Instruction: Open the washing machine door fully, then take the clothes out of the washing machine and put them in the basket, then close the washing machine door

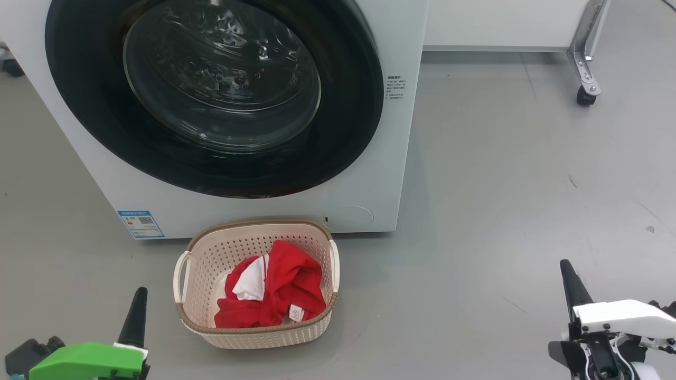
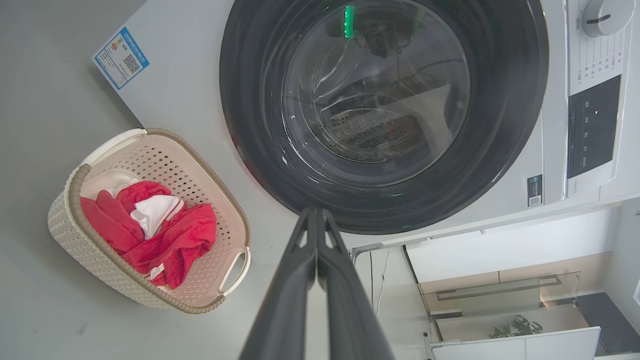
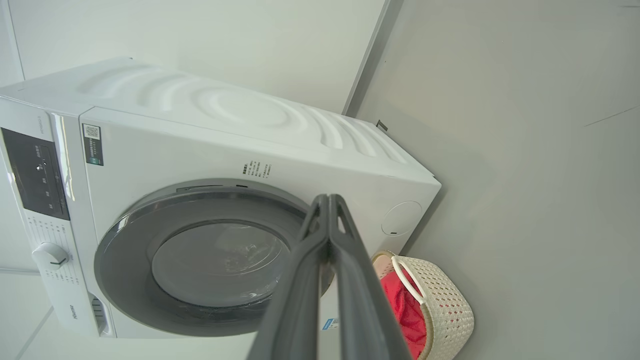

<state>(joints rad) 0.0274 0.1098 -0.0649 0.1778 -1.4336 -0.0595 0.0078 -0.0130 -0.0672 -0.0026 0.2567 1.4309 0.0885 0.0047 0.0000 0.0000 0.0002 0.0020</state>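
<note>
Counting one big white front-loading washing machine (image 1: 406,158), carrying one large round door (image 1: 214,89) with a glossy black ring and clear glass centre, one small blue sticker (image 1: 140,224) and one round cover (image 1: 348,217). Also counting one small cream perforated plastic basket (image 1: 264,338) with two side handles (image 1: 181,274), holding one heap of bright red and white clothes (image 1: 288,285), too bunched for telling garments apart. Adding two dark-fingered grippers: left gripper (image 1: 140,293), right gripper (image 1: 566,266).

We take this for a lab or test room set up as a laundry corner. A big white front-loading washing machine (image 1: 398,132) stands on a bare, smooth grey floor (image 1: 528,184) against a plain white wall (image 3: 200,35). Beside it we see a white panel unit (image 1: 501,21) on a metal leg with a small black caster (image 1: 585,96), and a small cream perforated plastic basket (image 1: 253,338) sits before the machine.
</note>
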